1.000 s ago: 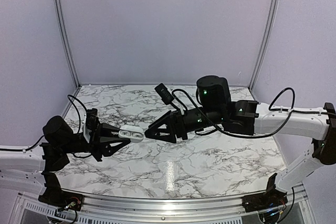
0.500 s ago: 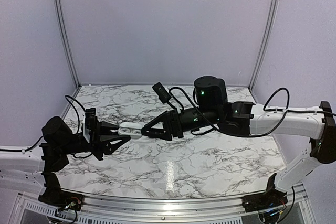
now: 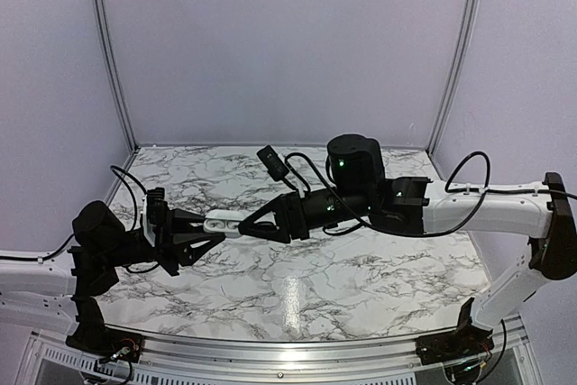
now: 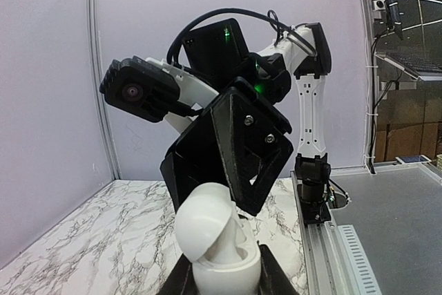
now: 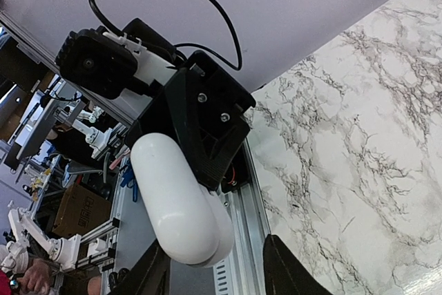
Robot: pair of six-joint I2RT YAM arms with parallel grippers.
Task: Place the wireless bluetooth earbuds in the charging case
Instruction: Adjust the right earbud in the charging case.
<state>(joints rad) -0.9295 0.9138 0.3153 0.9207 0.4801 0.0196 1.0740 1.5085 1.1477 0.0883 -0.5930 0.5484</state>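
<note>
Covering the work area: a table (image 3: 379, 281) with a white marble pattern and grey veins, and a metal rail (image 3: 297, 349) along its near edge. Pale lilac walls (image 3: 288, 42) close three sides, joined at the back corners by metal posts (image 3: 108, 51).

Left arm (image 3: 99, 236): high over the table's left side, reaching toward the middle. Left gripper (image 3: 213, 230): clamped on the lower half of the charging case (image 3: 224, 221), which is lifted clear of the table.

Right arm (image 3: 487, 209): stretched from the right side across the middle, forearm nearly level. Right gripper (image 3: 243, 226): its tip meets the case from the right. In its own wrist view the fingers (image 5: 280, 264) stand apart, with the end of the case just above the gap. Whether they touch the case cannot be told.

Charging case: white and oval, with the lid (image 4: 206, 220) swung open and tilted up from the base (image 4: 224, 271). The lid hides the inside in the left wrist view.

Earbuds: not made out in any view, so whether they sit in the case or at the right fingers cannot be told.
</note>
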